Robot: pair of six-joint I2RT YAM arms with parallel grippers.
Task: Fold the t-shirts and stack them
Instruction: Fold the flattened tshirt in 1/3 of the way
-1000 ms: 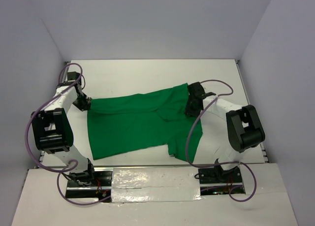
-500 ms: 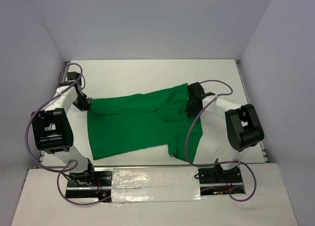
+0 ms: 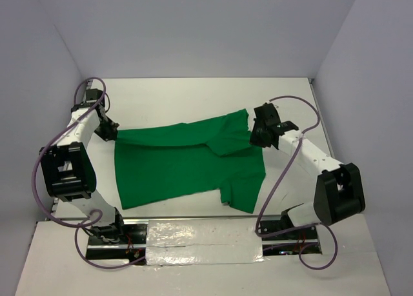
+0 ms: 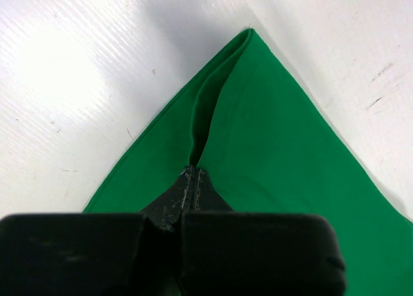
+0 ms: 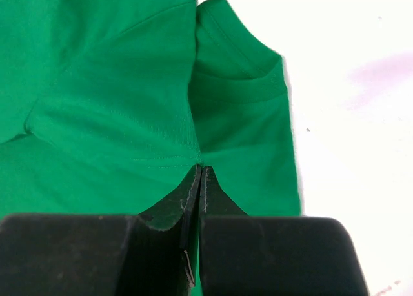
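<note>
One sleeve (image 3: pixel 235 196) of the green t-shirt (image 3: pixel 181 167) reaches toward the near right of the table (image 3: pixel 193 96), while the body lies spread across the middle. Farther back, the left gripper (image 3: pixel 112 133) is pinched tight on the shirt's far-left corner, a ridge of cloth running away from its tips. The right gripper (image 3: pixel 257 138) is clamped on the right edge, just beside the collar (image 5: pixel 239 83). Both holds sit along the free edge of the turned-over flap, probably so that edge can be lifted taut and carried toward the near hem for a first fold.
</note>
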